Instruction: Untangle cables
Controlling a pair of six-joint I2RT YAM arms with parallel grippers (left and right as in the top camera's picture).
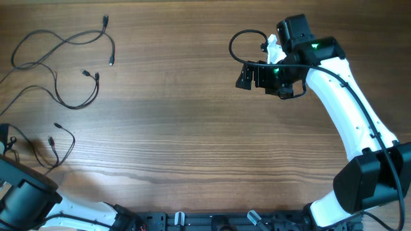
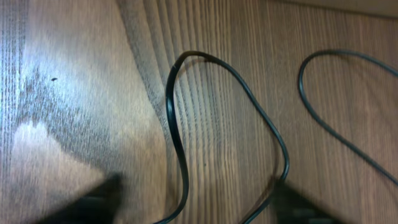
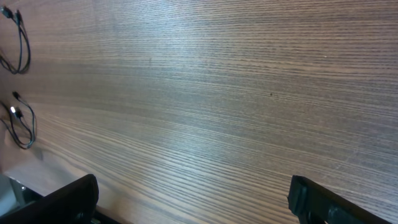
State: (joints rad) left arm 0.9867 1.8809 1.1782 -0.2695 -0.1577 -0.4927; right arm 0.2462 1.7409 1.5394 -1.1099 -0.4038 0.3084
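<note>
- Working over brown wood-grain table (image 1: 192,141).
- Thin black flexible cables (image 2: 171,118) lying as loose wavy strands at its left end.
- I'm holding left gripper (image 2: 196,202) wide, straddling one loop; right gripper (image 3: 193,199) wide over wood.

Wooden table (image 1: 192,135), grain running L-R in the overhead view; most of the top is bare wood. Cables (image 1: 95,90) all lie flat at the far L side; thin, black, loose wavy strands, no tight knot. Top strand (image 1: 64,42) snakes across w/ a small plug at each tip; middle loop (image 1: 72,106) sags below it, two plugs close together at its upper R; lower hairpin (image 1: 72,142) sits nearest the front edge, apart from the rest. A couple of strands cross near the L edge; can't tell which is on top.
</note>
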